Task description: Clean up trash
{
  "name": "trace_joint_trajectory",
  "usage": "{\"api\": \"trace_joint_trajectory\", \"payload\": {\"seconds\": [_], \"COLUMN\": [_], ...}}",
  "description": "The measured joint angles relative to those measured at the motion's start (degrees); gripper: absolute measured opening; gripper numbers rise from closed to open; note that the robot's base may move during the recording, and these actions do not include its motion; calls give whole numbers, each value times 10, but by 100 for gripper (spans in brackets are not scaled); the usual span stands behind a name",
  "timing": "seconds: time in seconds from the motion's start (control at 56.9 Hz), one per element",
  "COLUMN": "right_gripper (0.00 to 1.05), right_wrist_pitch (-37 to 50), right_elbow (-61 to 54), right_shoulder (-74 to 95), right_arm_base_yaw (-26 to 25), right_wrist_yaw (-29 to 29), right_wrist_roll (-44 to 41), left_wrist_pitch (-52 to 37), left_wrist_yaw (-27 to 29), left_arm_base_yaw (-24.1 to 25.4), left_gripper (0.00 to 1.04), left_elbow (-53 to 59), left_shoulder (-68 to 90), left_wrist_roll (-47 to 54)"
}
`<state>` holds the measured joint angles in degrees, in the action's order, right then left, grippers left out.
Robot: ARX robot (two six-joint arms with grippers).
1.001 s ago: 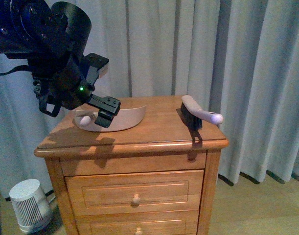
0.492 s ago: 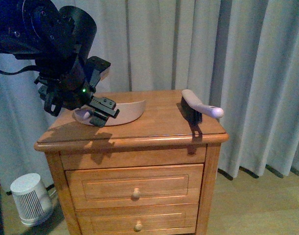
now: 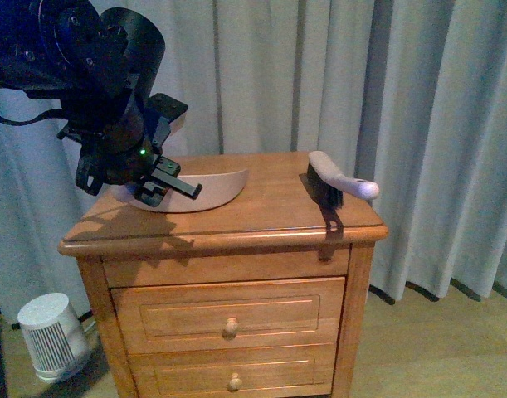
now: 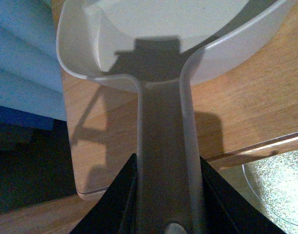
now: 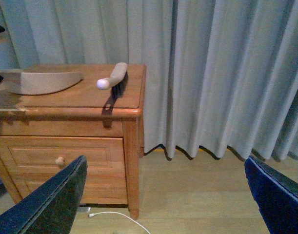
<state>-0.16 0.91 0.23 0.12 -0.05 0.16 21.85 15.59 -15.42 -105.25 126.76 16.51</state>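
Your left arm (image 3: pixel 95 99) reaches in from the upper left of the front view, its wrist pitched down over the left end of the brown wooden nightstand (image 3: pixel 261 224). A small green light (image 3: pixel 141 152) glows on the wrist housing. The left gripper (image 3: pixel 166 184) sits low at the near-left side of the pale pink scoop-shaped plastic dustpan (image 3: pixel 216 186). In the left wrist view the dustpan's long handle (image 4: pixel 163 141) runs straight between the black fingers (image 4: pixel 122 200), which press against it on both sides, so the claw is clamped narrow on that handle. The scoop lies over the left half of the nightstand top, and the handle pokes out past the top's edge.

You cannot see the crumpled white wad in any view. The front view has the left gripper covering the near part of the scoop, and the stretch of pan the wrist camera shows holds only shadow, so its place cannot be told.

Your right gripper (image 5: pixel 166 165) hangs well off to the side above the wooden floor, its dark jaws spread wide and empty. From there it looks back at the nightstand, where the black-bristled brush with the pale pink handle (image 3: pixel 329 181) rests near the right edge, well apart from the dustpan.
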Motion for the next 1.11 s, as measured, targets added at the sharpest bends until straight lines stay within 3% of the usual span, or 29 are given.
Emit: {"api": "trace_joint_trajectory", "payload": {"seconds": [0.351,0.755,1.106], "right_gripper": [97,97,97], "right_wrist_pitch": [0,0,0], "right_elbow": [0,0,0], "right_shoulder": [0,0,0], "right_arm_base_yaw": [0,0,0], "right_wrist_yaw": [0,0,0], "right_wrist_roll": [0,0,0], "left_wrist_pitch": [-44,-155,-135], "left_wrist_yaw": [-69,-184,-303], "left_arm_base_yaw": [5,65,128], "left_gripper": [29,29,29], "left_elbow": [45,311,470], "left_shoulder": [-95,-370,-588], "left_wrist_roll": [-11,45,66]}}
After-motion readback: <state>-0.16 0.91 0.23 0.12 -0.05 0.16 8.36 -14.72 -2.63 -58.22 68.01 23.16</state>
